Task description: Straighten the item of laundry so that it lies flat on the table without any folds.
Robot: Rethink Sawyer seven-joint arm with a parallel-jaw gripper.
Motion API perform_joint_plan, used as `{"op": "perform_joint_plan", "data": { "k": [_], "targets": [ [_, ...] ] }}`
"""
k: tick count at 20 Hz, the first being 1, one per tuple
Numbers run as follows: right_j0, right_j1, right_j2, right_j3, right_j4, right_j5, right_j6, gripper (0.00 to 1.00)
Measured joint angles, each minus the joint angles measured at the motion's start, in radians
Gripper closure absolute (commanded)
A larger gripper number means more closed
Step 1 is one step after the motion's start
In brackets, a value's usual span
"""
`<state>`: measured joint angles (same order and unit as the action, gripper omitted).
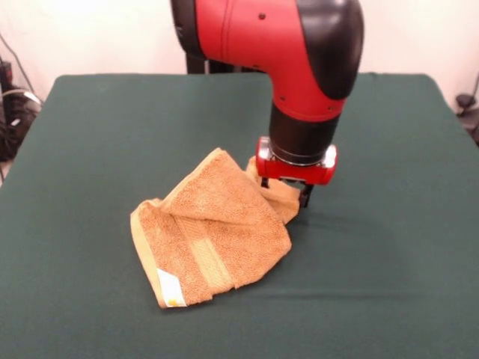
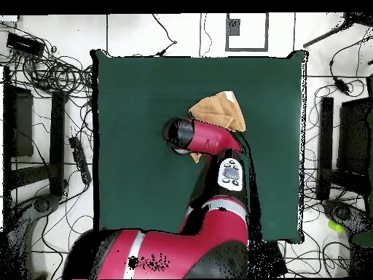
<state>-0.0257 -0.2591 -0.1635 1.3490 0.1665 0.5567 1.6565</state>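
A small orange-tan towel [image 1: 213, 228] is lying crumpled near the middle of a wide dark green desk [image 1: 389, 247]. It is folded over itself in several layers, with one flap draping diagonally across the top. A smoother woven band and a small white label [image 1: 171, 289] are showing at the corner nearest the front camera. The red and black arm is reaching down at the towel's far edge, its gripper [image 1: 287, 194] sitting low against the cloth there. Whether the fingers are apart or clamped on the fabric cannot be told, since the wrist is hiding them. Judging by the folds, the straightening is barely begun; the whole towel is still needing to be spread flat.
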Motion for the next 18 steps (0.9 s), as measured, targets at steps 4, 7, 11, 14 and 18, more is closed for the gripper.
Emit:
{"op": "perform_joint_plan", "data": {
  "k": [4, 7, 11, 14, 18],
  "targets": [
    [-0.025, -0.011, 0.029, 0.015, -0.012, -0.014, 0.000, 0.00],
    [-0.024, -0.013, 0.031, 0.016, -0.025, -0.021, 0.000, 0.00],
    [-0.014, -0.010, 0.021, 0.012, -0.028, -0.027, 0.000, 0.00],
    [0.007, -0.001, -0.001, -0.001, -0.028, -0.026, 0.000, 0.00],
    [0.060, 0.023, -0.058, -0.032, -0.022, -0.025, 0.000, 0.00]
  ]
}}
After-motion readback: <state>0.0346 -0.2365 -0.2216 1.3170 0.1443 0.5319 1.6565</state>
